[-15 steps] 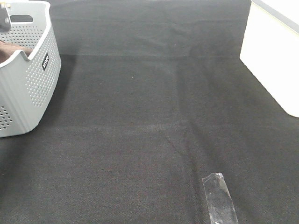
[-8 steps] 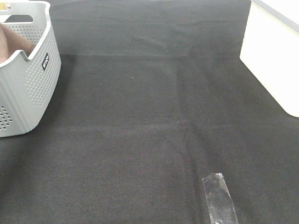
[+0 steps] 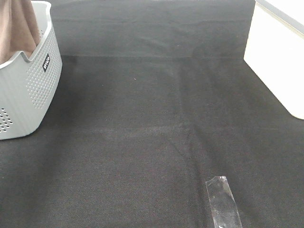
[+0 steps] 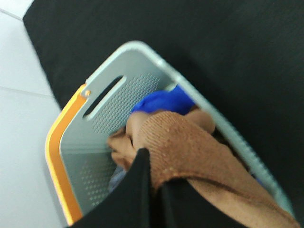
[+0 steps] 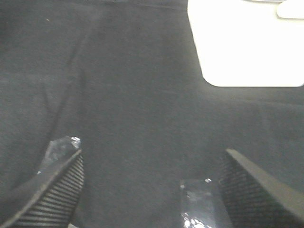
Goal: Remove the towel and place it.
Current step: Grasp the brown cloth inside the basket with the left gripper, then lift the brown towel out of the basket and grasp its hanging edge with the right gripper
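Observation:
The reddish-brown towel (image 3: 20, 26) hangs up out of the grey perforated basket (image 3: 33, 90) at the far left and runs off the top of the exterior view. In the left wrist view my left gripper (image 4: 151, 178) is shut on a bunched fold of the towel (image 4: 190, 152) above the basket (image 4: 118, 95). A blue item (image 4: 164, 99) lies in the basket under the towel. My right gripper (image 5: 152, 190) is open and empty, low over the black cloth. Neither gripper shows in the exterior view.
A white box (image 3: 278, 57) stands at the right edge and shows in the right wrist view (image 5: 247, 42). A strip of clear tape (image 3: 223, 202) lies on the black cloth near the front. The basket has an orange rim (image 4: 57, 156).
The towel has risen from low inside the basket to well above its rim. The left gripper's tip has left the top-left corner of the exterior view.

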### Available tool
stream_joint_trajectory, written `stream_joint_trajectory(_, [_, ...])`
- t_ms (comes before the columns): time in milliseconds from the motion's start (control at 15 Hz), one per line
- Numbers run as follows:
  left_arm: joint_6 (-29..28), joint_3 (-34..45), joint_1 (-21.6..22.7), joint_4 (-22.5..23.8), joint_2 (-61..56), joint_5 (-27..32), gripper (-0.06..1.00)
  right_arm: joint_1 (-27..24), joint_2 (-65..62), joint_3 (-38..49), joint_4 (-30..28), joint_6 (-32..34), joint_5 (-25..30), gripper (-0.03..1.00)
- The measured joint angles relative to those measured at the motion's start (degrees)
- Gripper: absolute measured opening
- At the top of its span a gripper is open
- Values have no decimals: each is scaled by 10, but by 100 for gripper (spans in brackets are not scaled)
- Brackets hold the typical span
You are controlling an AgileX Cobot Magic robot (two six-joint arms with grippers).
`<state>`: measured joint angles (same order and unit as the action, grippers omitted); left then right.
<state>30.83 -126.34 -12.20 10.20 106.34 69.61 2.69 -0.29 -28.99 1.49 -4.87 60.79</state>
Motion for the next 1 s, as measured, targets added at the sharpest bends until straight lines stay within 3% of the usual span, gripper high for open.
stream_joint_trajectory(200, [-25,0,-56,-10,-29,2,0,0,63,-7,72,-32,-85,76])
stream_joint_trajectory(333, [-48,0,-99,-9,-34,3,0,0,151,-10,181,-133,-164,76])
stream_joint_trajectory(467, [-67,0,-146,-10,-34,5,0,0,246,-11,327,-315,-215,76])
stream_joint_trajectory(600, [-85,0,-187,-10,-35,7,0,0,339,-11,508,-532,-223,76])
stream_joint_trajectory(667, [-88,0,-198,-10,-35,7,0,0,359,-11,556,-586,-223,76])
stream_joint_trajectory(733, [-96,0,-222,-10,-35,7,0,0,434,-11,678,-721,-219,76])
stream_joint_trajectory(1000, [-117,0,-268,-11,-35,7,0,0,604,-11,904,-1008,-185,76])
